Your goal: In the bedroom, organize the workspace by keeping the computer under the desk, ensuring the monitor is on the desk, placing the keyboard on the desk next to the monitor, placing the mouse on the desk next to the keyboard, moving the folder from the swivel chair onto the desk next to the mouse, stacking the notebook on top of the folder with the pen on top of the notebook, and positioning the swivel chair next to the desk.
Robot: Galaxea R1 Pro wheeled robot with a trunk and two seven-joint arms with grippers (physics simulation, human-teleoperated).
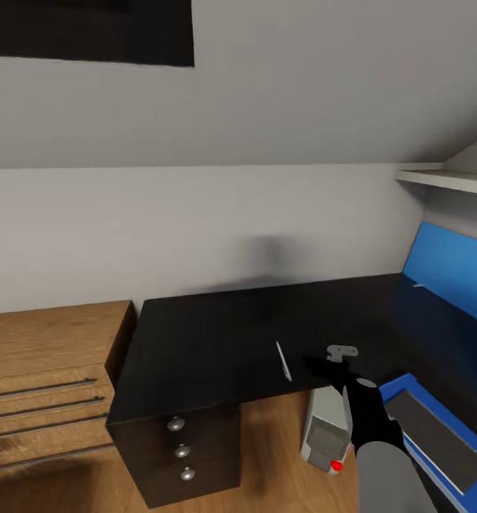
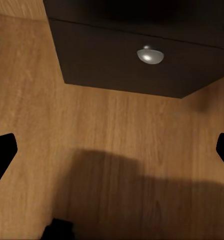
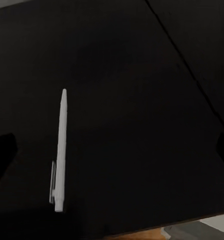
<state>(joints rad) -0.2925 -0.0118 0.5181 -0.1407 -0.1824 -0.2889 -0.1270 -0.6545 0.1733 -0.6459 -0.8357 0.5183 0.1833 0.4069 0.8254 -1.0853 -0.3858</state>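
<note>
Right gripper (image 1: 322,368), black-fingered on a grey and black arm, hovers over the front part of the long black-topped desk (image 1: 210,335) with its two fingers spread apart, just beside the thin white pen (image 1: 284,361) lying flat near the desk's front edge. Below that edge the pale grey-white boxy computer tower (image 1: 326,429) stands on the wooden floor (image 2: 112,150), and a bright blue flat folder (image 1: 445,442) shows near the right arm. Left gripper (image 2: 112,150) hangs open above the floor, facing a dark drawer front with a round silver knob (image 2: 150,55).
</note>
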